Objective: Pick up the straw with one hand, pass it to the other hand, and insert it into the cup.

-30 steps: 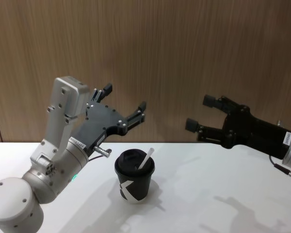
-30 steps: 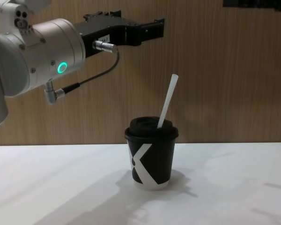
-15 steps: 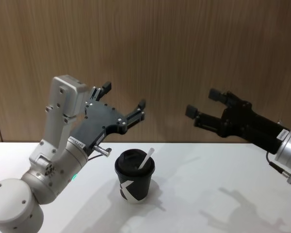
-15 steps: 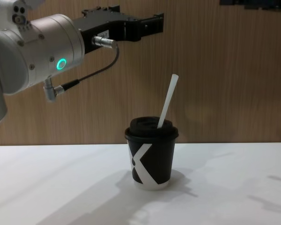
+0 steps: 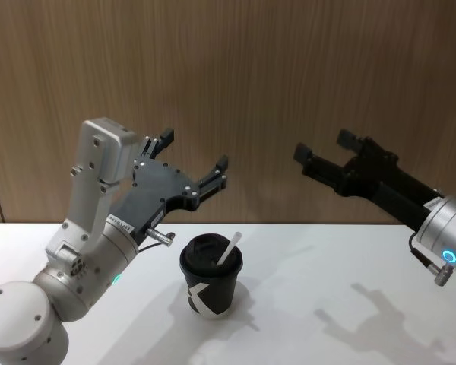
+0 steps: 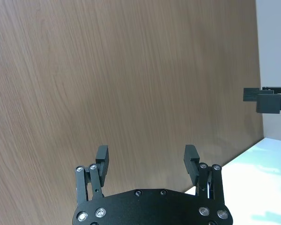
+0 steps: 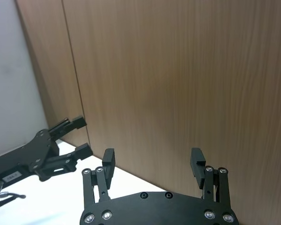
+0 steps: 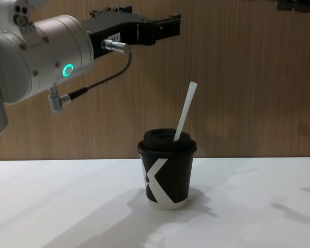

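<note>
White straw (image 5: 229,249) stands in cup (image 5: 210,277) lid, below & between left gripper (image 5: 195,163) and right gripper (image 5: 324,156); both spread wide, holding nothing. Chest view: straw (image 8: 185,111) leans in cup (image 8: 167,173), under left gripper (image 8: 165,27); wrist views: fingers apart; task looks done.

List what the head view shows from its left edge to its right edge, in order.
Left hand, open and raised over the table → cup with the straw standing in its lid → right hand, open and raised to the right.
</note>
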You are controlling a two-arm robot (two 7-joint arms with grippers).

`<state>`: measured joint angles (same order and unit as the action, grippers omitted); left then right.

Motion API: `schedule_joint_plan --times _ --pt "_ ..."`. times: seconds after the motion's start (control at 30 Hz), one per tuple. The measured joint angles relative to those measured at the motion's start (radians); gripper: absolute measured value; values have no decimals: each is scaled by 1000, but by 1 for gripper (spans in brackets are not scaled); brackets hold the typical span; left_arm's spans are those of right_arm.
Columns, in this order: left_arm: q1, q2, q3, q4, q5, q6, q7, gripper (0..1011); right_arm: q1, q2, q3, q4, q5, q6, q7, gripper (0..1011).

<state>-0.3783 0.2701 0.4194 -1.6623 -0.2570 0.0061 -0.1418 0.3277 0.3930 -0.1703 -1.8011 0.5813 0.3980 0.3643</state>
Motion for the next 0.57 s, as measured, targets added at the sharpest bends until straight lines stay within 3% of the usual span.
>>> schedule_joint_plan --times 0.57 --pt "3 -3 -3 -3 2 4 0 1003 -5 -31 3 -14 -2 18 -69 1001"
